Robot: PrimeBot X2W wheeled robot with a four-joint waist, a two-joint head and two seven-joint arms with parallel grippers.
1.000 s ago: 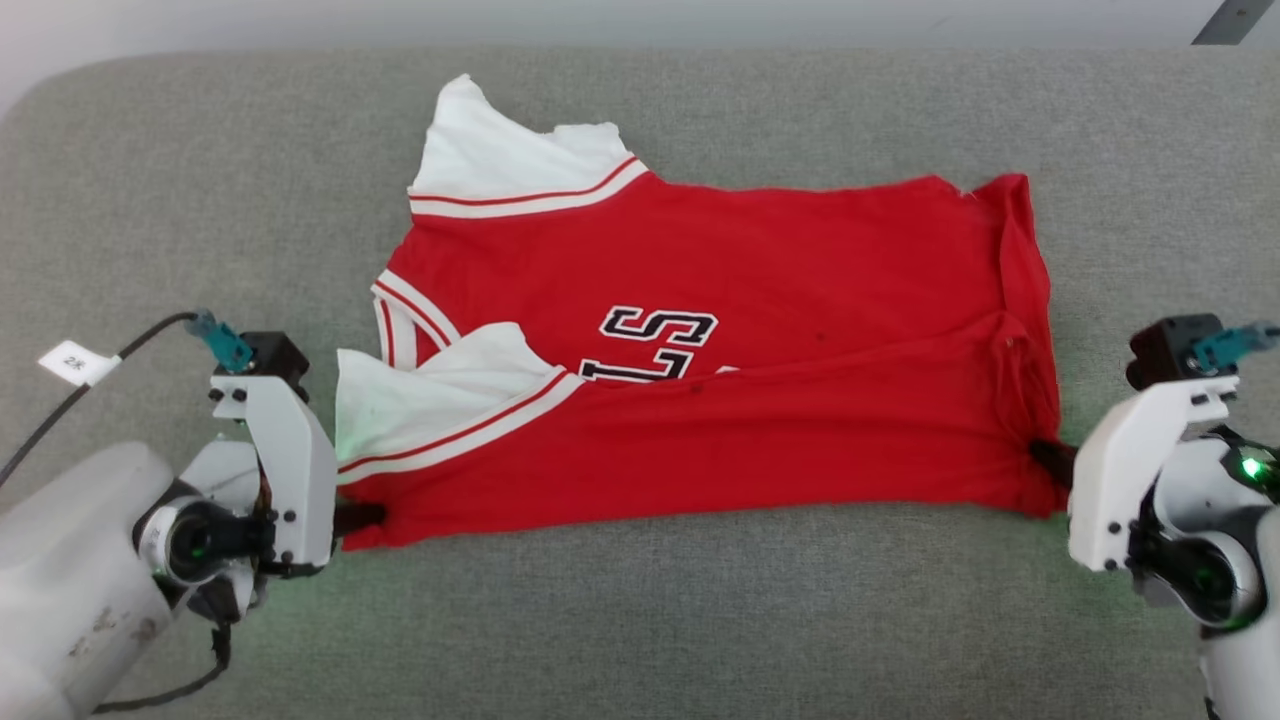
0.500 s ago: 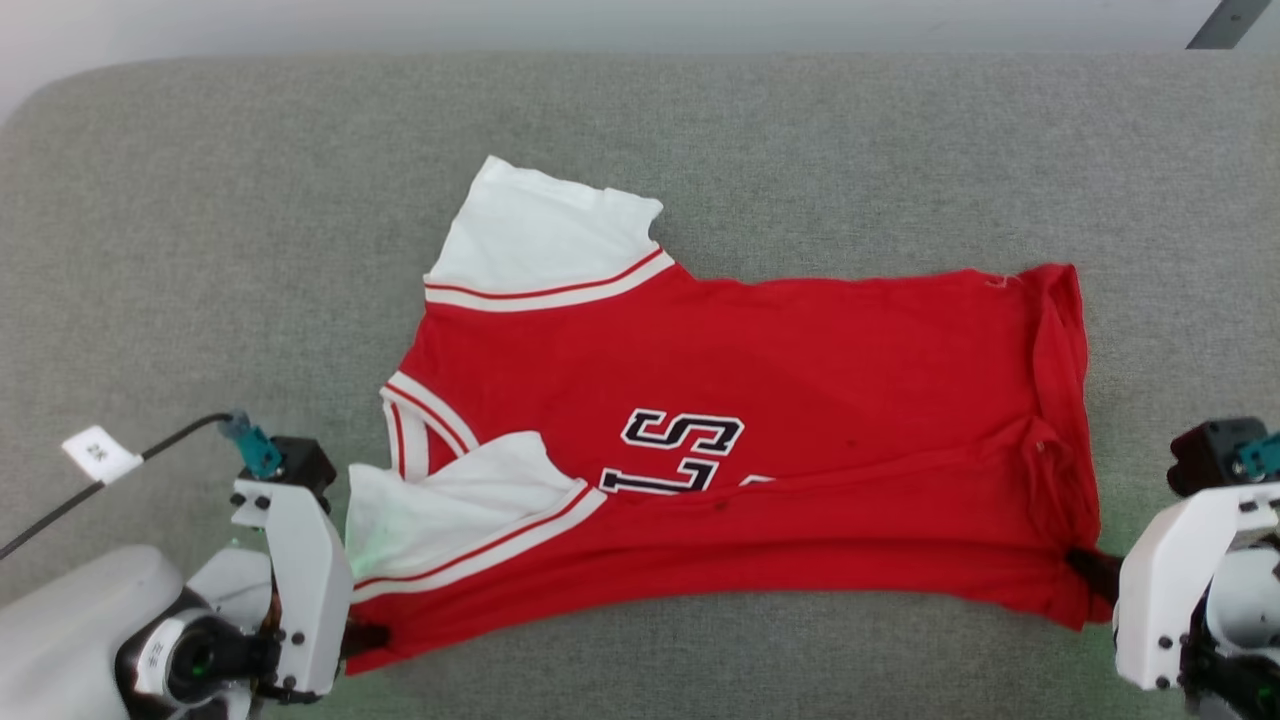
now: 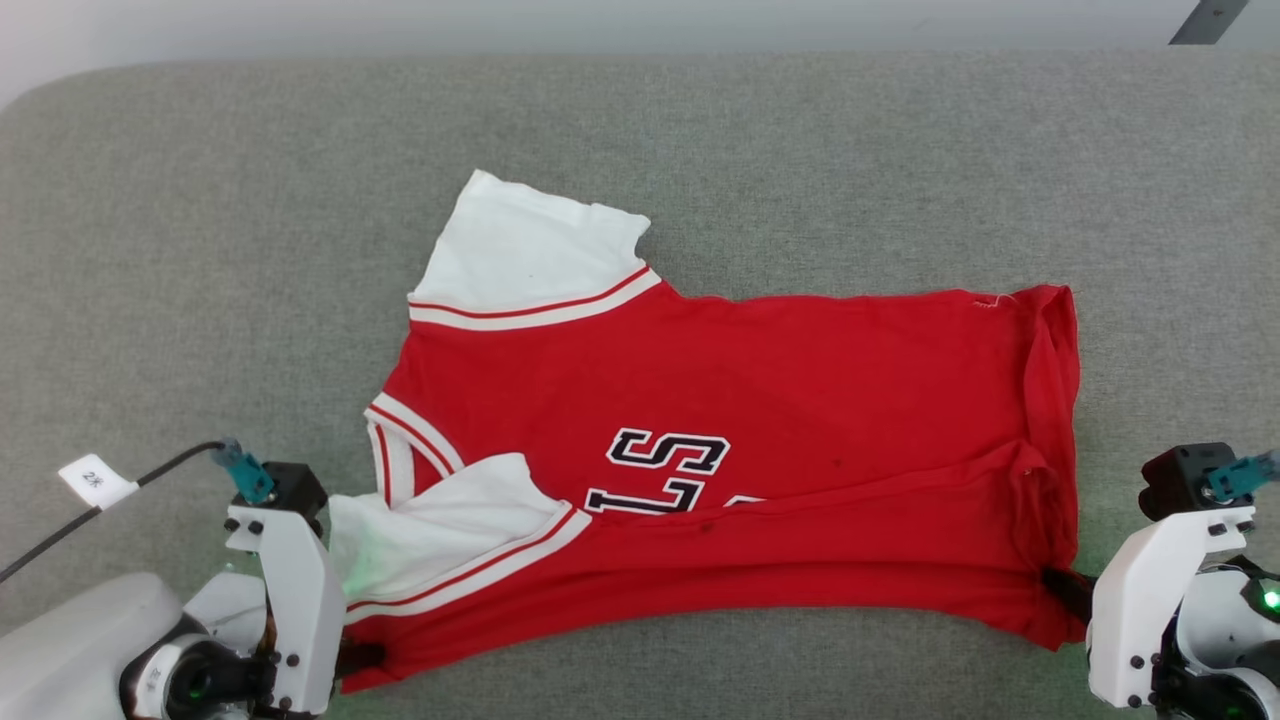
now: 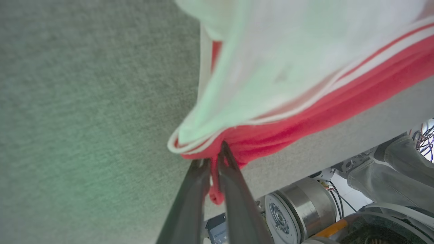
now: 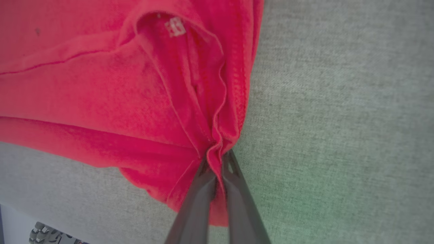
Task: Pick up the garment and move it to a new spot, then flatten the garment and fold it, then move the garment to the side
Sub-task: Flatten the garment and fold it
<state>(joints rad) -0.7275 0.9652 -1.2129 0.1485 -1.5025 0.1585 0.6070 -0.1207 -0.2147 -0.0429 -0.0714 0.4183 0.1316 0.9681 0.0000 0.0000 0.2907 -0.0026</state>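
The garment [image 3: 760, 400], a red jersey with white sleeves and black lettering, lies spread sideways on the grey padded table [image 3: 200, 250], its near long edge folded over. My left gripper [image 3: 360, 655] is shut on the near left corner, below the folded white sleeve. In the left wrist view, red cloth [image 4: 271, 84] sits pinched between the fingers of the left gripper [image 4: 215, 159]. My right gripper [image 3: 1065, 590] is shut on the near right corner at the hem. The right wrist view has bunched red cloth [image 5: 101, 84] clamped at the tips of the right gripper [image 5: 217, 159].
The grey table stretches well beyond the garment to the left, right and far side. Its near edge [image 4: 339, 135] runs close under the held corner, with the robot's base parts [image 4: 298, 210] below. A cable with a white tag [image 3: 90, 480] hangs by my left arm.
Both grippers have drawn the garment toward the table's near edge. The far white sleeve now lies flatter. Both keep their hold on the corners.
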